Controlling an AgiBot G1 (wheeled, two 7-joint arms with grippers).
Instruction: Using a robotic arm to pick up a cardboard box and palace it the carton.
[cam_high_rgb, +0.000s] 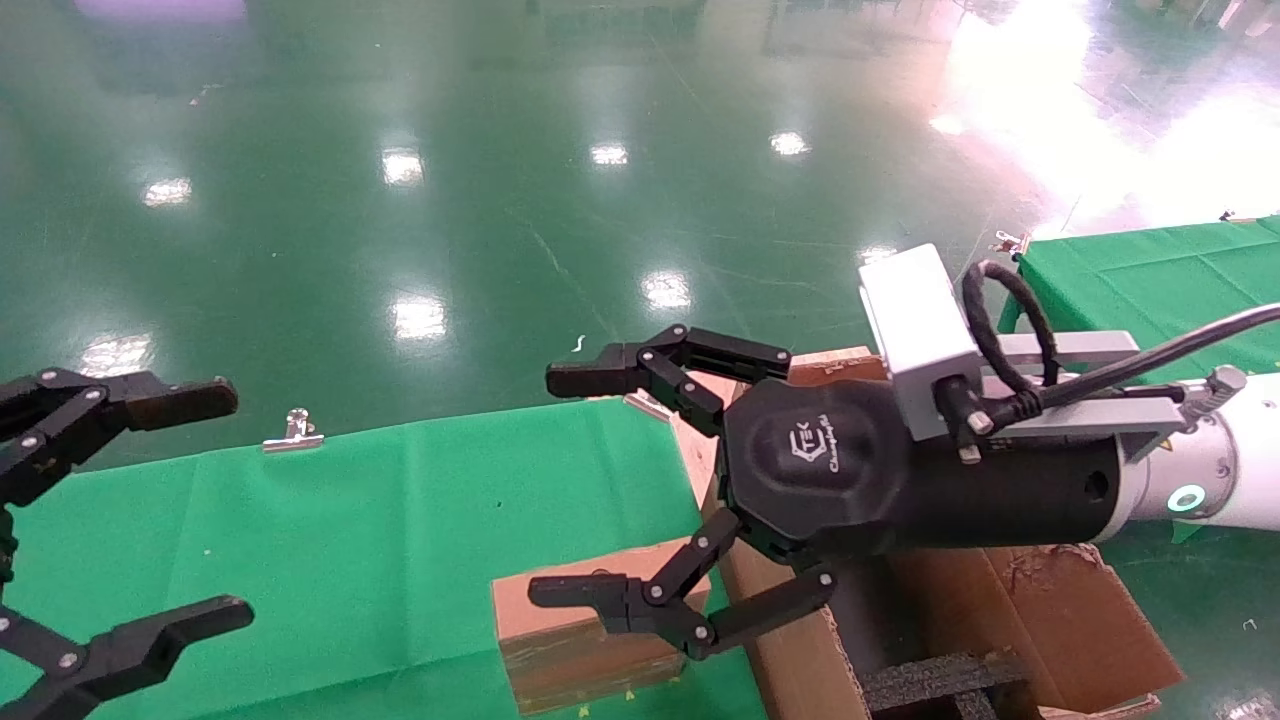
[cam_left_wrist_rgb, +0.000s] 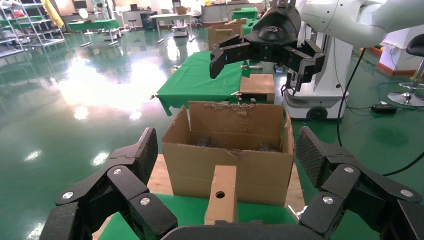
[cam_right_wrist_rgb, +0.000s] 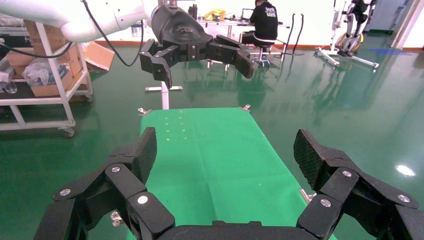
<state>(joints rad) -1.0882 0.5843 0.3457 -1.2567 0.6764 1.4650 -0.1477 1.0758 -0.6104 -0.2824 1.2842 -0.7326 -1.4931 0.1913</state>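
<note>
The small brown cardboard box (cam_high_rgb: 580, 640) stands on the green table (cam_high_rgb: 350, 540), right beside the carton (cam_high_rgb: 1010, 610). In the left wrist view the box (cam_left_wrist_rgb: 221, 195) shows its round hole, with the carton (cam_left_wrist_rgb: 230, 165) just behind it. My right gripper (cam_high_rgb: 560, 485), on the white arm with the green ring light (cam_high_rgb: 1188, 498), is open and empty, hovering above the box and the carton's near wall. Its wrist view shows its open gripper (cam_right_wrist_rgb: 225, 157) over bare green cloth. My left gripper (cam_high_rgb: 222, 505) is open and empty at the far left, facing the box (cam_left_wrist_rgb: 227, 160).
Black foam inserts (cam_high_rgb: 935, 685) lie inside the carton, whose flaps are ragged. A metal clip (cam_high_rgb: 292, 432) sits on the table's far edge. A second green table (cam_high_rgb: 1150, 270) stands at the right. Glossy green floor lies beyond.
</note>
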